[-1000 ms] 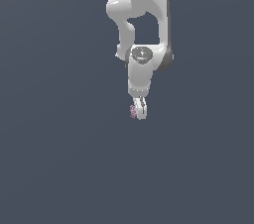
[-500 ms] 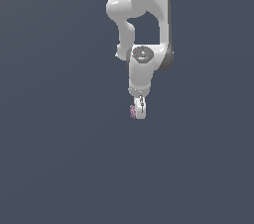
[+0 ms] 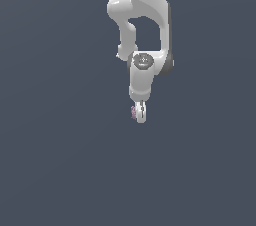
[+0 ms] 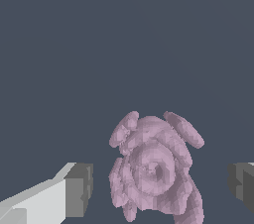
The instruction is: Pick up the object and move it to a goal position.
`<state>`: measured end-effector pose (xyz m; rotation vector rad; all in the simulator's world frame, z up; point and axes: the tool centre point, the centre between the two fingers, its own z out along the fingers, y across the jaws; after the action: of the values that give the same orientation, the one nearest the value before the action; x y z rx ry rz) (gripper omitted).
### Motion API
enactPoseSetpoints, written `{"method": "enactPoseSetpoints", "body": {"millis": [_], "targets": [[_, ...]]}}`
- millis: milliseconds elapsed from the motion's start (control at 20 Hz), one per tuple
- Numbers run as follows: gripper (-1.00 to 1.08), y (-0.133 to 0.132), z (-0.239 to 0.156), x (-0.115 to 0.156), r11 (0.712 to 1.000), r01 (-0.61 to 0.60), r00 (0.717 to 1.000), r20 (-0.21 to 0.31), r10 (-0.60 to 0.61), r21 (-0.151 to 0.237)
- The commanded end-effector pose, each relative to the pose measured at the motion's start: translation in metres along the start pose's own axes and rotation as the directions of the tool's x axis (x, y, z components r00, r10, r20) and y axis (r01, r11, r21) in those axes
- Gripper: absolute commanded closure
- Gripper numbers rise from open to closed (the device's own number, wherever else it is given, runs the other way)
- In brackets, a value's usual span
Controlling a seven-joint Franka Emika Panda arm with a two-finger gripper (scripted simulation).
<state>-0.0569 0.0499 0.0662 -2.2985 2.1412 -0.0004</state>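
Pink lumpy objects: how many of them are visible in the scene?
1. The pink clump sits between the open gripper fingers, touching neither; the exterior view shows it beside the fingertips. No others visible.

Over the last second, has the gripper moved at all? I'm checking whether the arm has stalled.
Yes. In the exterior view the gripper sits slightly lower in the frame than before, with the pink clump still beside its fingertips. No fixed landmark exists.
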Motion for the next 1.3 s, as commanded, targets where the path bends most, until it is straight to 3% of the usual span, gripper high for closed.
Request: {"method": "enactPoseSetpoints", "body": {"millis": [0,350,400,1250], "targets": [[-0.92,0.001,0.012,0.000,1.000,-0.001,1.000,0.000,0.001,-0.001],[-0.92,0.000,0.027,0.000,1.000,-0.002,1.000,0.000,0.002,-0.001],[1.08,0.000,0.027,0.000,1.000,-0.002,1.000,0.000,0.002,-0.001],[1.08,-0.004,0.012,-0.010,1.000,-0.002,1.000,0.000,0.002,0.001]]}}
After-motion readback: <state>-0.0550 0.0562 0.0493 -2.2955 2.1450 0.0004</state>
